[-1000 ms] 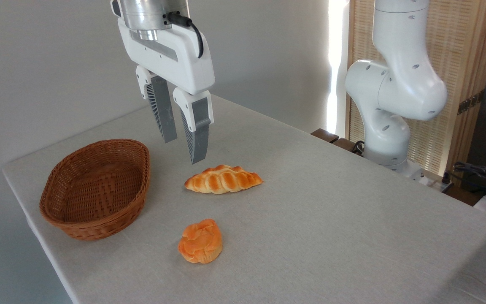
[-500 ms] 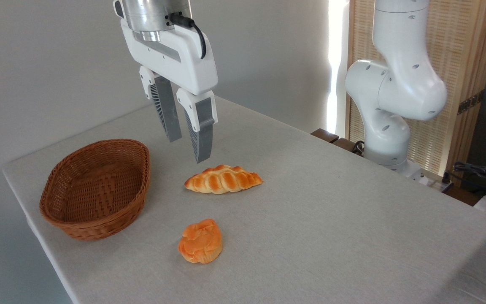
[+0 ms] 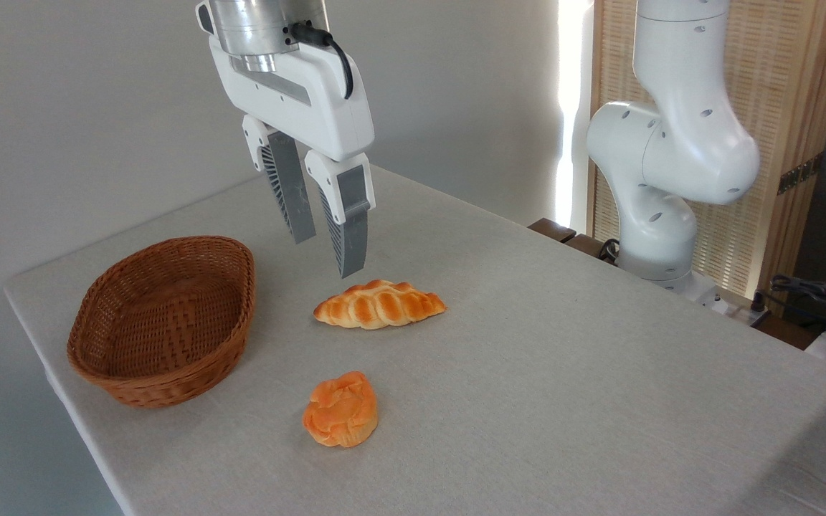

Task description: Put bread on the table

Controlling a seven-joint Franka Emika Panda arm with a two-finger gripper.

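Note:
The bread (image 3: 379, 304), a braided golden-brown loaf with pointed ends, lies flat on the table (image 3: 563, 373), which is covered in light grey-beige cloth. My gripper (image 3: 327, 258) hangs in the air just above and to the left of the loaf, apart from it. Its two grey ribbed fingers (image 3: 350, 229) stand open with nothing between them.
A brown wicker basket (image 3: 162, 319) stands on the left of the table with nothing in it. A round lumpy orange bun (image 3: 341, 410) lies near the front edge. The arm's white base (image 3: 671, 165) rises at the back right, with cables beside it.
The gripper has drifted a little to the right over the last second. The loaf, the bun and the basket have not moved.

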